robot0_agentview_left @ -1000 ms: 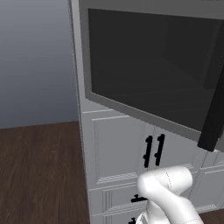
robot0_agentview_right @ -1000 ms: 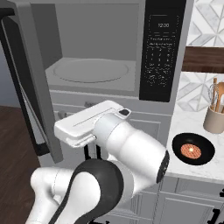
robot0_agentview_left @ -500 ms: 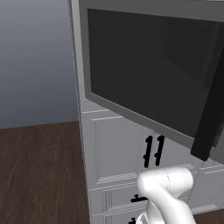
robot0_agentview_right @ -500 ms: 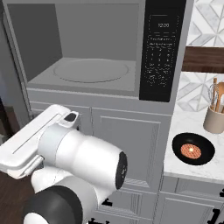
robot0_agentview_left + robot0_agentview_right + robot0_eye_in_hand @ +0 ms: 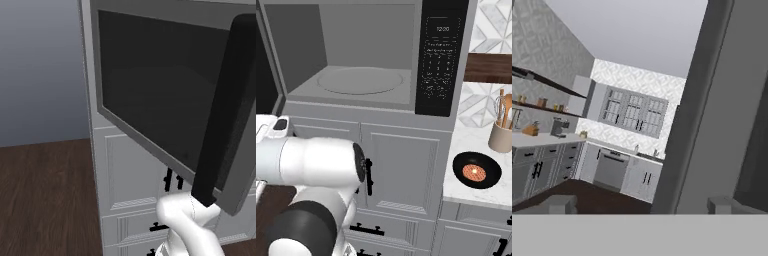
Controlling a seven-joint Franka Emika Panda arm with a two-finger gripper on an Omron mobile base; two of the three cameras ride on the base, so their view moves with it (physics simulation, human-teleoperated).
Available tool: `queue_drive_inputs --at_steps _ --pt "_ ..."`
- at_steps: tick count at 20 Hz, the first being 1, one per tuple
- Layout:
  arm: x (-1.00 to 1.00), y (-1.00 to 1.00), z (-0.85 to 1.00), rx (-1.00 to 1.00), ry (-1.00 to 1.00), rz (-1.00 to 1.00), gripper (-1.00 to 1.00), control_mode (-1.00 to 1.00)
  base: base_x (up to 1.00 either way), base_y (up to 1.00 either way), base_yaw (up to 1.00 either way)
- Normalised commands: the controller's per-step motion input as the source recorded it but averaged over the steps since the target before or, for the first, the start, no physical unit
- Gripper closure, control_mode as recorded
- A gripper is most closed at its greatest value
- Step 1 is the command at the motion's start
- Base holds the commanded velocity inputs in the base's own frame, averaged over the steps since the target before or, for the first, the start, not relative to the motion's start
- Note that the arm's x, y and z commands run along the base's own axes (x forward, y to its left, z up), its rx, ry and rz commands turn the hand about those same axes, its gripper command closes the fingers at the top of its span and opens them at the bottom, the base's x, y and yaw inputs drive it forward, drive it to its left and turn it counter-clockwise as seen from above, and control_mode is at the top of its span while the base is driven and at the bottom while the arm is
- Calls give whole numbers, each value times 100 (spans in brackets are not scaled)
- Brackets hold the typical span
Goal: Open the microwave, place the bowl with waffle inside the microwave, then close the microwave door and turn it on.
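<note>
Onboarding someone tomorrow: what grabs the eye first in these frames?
The microwave stands wide open, its grey cavity and round turntable bare, with the microwave door swung far out to the left and its black bar handle looming in the left base view. On the counter to the right sits the dark bowl with the waffle.

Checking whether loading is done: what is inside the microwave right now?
The microwave stands open, and inside shows only its round turntable on the grey floor. The bowl sits on the counter to the right. The cavity's front left corner is clear of the arm.
</note>
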Motion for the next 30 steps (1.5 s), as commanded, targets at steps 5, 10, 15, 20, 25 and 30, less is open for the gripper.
queue_drive_inputs --at_steps 5,10,15,20,25,30 --pt "-67 92 0 -13 -3 2 -100 -100 0 0 0" --pt "-16 94 0 -17 8 -8 -100 -100 0 0 0" --pt "12 82 0 -22 28 -4 -100 -100 0 0 0" --pt "32 60 0 -14 26 0 -100 -100 0 0 0" --pt "4 -14 0 -3 5 0 -100 -100 0 0 0" --pt "6 -94 0 -8 11 -9 -100 -100 0 0 0"
